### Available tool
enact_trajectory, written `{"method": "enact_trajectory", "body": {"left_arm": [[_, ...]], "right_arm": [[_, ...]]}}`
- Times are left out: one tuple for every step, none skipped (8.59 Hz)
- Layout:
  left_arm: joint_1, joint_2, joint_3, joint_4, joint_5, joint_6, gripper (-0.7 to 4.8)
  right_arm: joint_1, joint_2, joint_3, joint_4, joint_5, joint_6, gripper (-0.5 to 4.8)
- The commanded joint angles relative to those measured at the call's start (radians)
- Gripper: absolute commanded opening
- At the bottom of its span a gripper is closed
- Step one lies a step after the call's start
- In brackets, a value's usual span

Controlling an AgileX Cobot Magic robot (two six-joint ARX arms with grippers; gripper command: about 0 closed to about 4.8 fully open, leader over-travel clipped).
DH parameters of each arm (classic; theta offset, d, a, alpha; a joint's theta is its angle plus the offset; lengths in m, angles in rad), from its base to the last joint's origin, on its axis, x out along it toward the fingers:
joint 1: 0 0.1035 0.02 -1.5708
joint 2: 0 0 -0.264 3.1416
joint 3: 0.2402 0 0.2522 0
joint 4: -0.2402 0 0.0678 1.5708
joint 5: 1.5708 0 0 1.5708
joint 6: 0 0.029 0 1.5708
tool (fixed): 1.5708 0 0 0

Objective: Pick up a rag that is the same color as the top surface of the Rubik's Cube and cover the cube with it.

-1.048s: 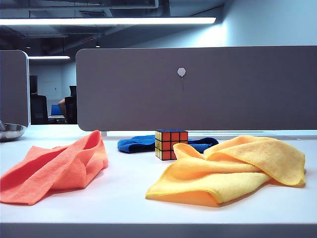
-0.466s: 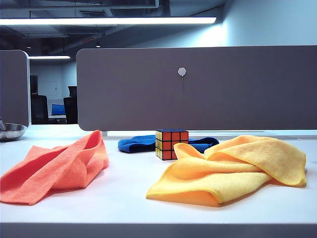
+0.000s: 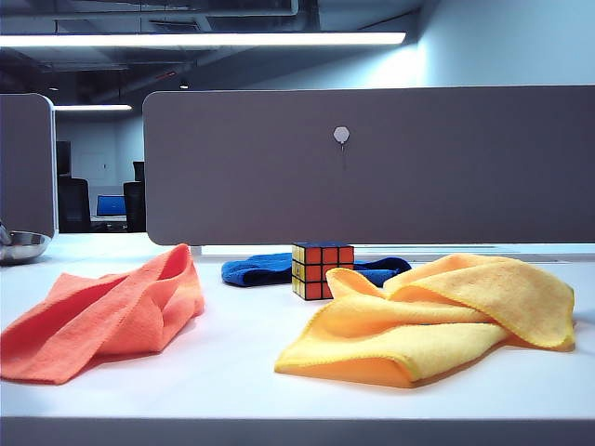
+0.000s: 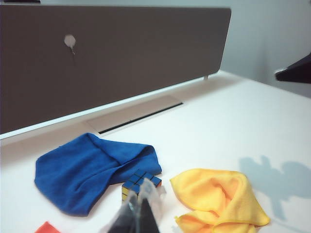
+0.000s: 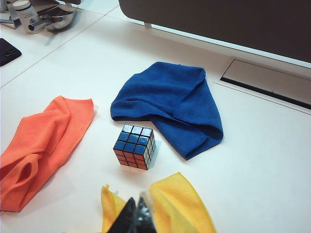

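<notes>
Overhead, the left gripper hangs short of the Rubik's Cube, jaws pressed together and empty; the right gripper, fingers likewise together, hovers over the plush yellow cloth beside the cube. Just behind the cube lies the rag, crumpled blue terry. An orange-coral cloth lies rumpled nearby.

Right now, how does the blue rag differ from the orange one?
The blue rag is deep blue, matching the Rubik's Cube top; the orange rag is coral. The blue rag lies behind the cube, near the partition; the orange rag lies off to the cube's side, nearer the table's front. The blue rag looks smaller. Both lie loosely folded on the white table, touched by no gripper.
</notes>
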Motion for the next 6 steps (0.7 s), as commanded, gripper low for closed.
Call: {"method": "enact_trajectory", "body": {"left_arm": [[-0.043, 0.305, 0.016, 0.268, -0.104, 0.014, -0.06], [-0.037, 0.385, 0.016, 0.342, -0.211, 0.014, -0.05], [-0.034, 0.677, 0.031, 0.644, -0.207, 0.018, 0.95], [-0.006, 0.812, 0.085, 0.678, -0.208, 0.021, 1.34], [0.017, 1.037, 0.266, 0.691, -0.205, 0.021, 2.00], [0.023, 1.201, 0.386, 0.668, -0.237, 0.014, 3.87]], "right_arm": [[0.034, 0.013, 0.002, -0.008, -0.002, 0.001, -0.01], [0.057, 0.018, 0.002, -0.002, -0.003, 0.001, -0.01], [0.061, 0.042, 0.001, -0.007, 0.000, 0.002, -0.01], [0.062, 0.045, 0.001, -0.005, -0.005, 0.002, -0.01], [0.105, 0.056, 0.001, -0.027, -0.007, 0.001, -0.01], [0.112, 0.057, 0.001, -0.027, -0.003, 0.001, -0.01]]}}
